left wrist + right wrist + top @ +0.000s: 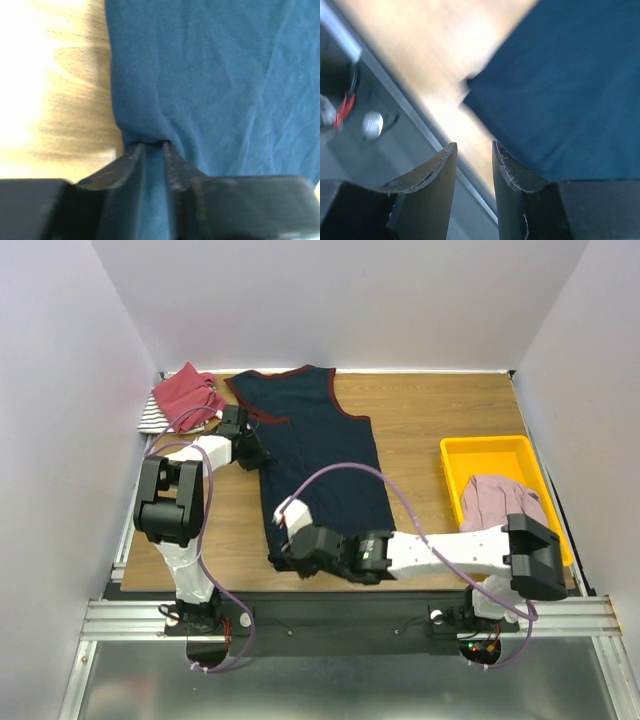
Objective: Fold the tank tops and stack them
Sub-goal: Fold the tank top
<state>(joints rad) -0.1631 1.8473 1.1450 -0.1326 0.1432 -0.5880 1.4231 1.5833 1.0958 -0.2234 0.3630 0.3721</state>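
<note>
The large navy tank top with maroon trim lies flat, spread over the middle of the table. My left gripper is at its left edge and is slightly open around a fold of navy cloth, which is bunched between the fingertips. My right gripper hovers at the top's near left hem corner; its jaws stand slightly apart with nothing between them, over the table's front edge. The red tank top lies on the striped one at the back left. The pale pink one lies in the tray.
The yellow plastic tray stands at the right side of the table. The metal rail with the arm bases runs along the near edge. White walls close in the left, back and right sides.
</note>
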